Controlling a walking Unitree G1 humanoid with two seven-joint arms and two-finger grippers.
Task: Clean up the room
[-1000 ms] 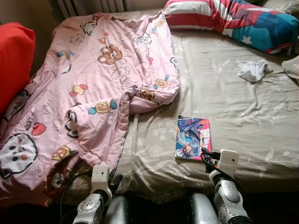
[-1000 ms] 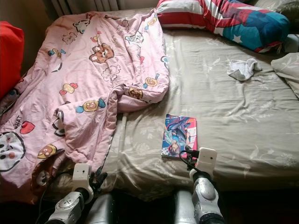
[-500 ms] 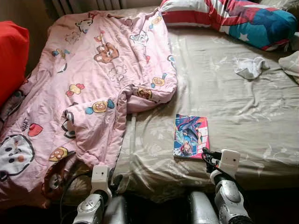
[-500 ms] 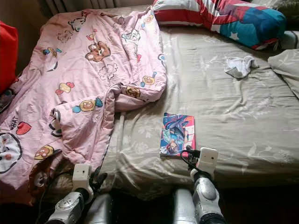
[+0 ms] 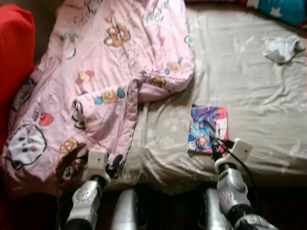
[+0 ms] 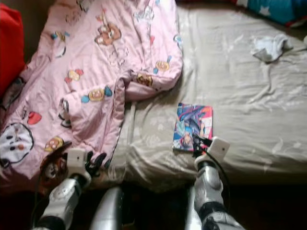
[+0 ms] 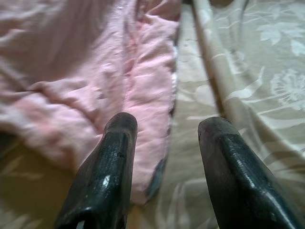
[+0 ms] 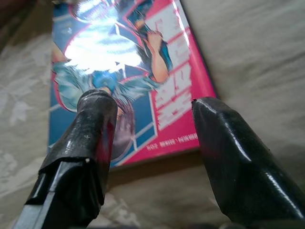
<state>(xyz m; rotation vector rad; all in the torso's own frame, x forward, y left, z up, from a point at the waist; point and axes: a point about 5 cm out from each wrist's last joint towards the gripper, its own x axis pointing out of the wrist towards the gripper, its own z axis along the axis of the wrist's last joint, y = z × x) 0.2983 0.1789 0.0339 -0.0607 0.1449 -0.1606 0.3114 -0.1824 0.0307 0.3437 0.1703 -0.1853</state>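
Reaching for the book (image 5: 207, 128) is the step you are in now. The book lies flat on the bed (image 5: 259, 96), on the beige sheet, near the near edge and a little right of the middle. Your right hand (image 8: 150, 119) is just at the near edge of the book, with the two fingers spread wide, one over the near left part of the cover and the other beside the near right corner. It holds nothing yet.

Your left hand (image 7: 164, 129) is also open and empty. It hovers low at the near edge of the bed, where the border of the pink blanket (image 5: 96, 72) meets the sheet. The blanket lies crumpled over the left half of the bed, with a red cushion (image 5: 14, 52) to its left. A small white cloth (image 5: 282, 48) lies far on the right, well apart from the book.

For the next move, I think you need to bring the right hand a little farther and lower, so that the near edge of the book comes between the fingers. The book is thin and flat on soft bedding, so probably one finger must slide under the edge before you close. The glossy cover may slip.
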